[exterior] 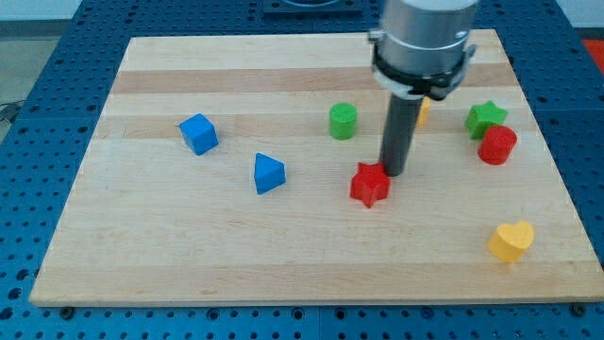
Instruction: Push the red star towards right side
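The red star [369,185] lies on the wooden board [189,255], a little right of centre. My tip [395,174] is down at the star's upper right edge, touching or nearly touching it. The dark rod rises from there to the grey arm head near the view's top.
A green cylinder [343,121] stands above and left of the star. A blue triangular block [268,174] and a blue cube [199,133] lie to the left. A green star [485,117] and red cylinder [496,144] sit at the right, a yellow heart [511,241] lower right. A yellow block [424,111] is partly hidden behind the rod.
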Available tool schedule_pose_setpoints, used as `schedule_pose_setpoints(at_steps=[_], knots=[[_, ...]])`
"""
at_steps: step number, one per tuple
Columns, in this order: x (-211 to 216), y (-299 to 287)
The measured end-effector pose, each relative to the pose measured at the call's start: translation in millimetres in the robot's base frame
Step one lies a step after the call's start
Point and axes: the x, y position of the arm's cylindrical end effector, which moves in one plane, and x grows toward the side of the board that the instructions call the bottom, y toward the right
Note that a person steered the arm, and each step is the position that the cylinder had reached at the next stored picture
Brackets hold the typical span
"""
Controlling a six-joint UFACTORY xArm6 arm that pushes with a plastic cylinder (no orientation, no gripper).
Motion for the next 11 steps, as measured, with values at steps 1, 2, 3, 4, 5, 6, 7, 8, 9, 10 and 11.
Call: schedule_pose_setpoints(at_steps=[1, 2, 3, 4, 5, 6, 7, 8, 9, 10, 11], knots=[[0, -1], [-14, -5], [2, -58], [4, -66], [49, -63], [59, -52], [55, 5], [52, 44], [59, 30], [98, -31], [91, -55]])
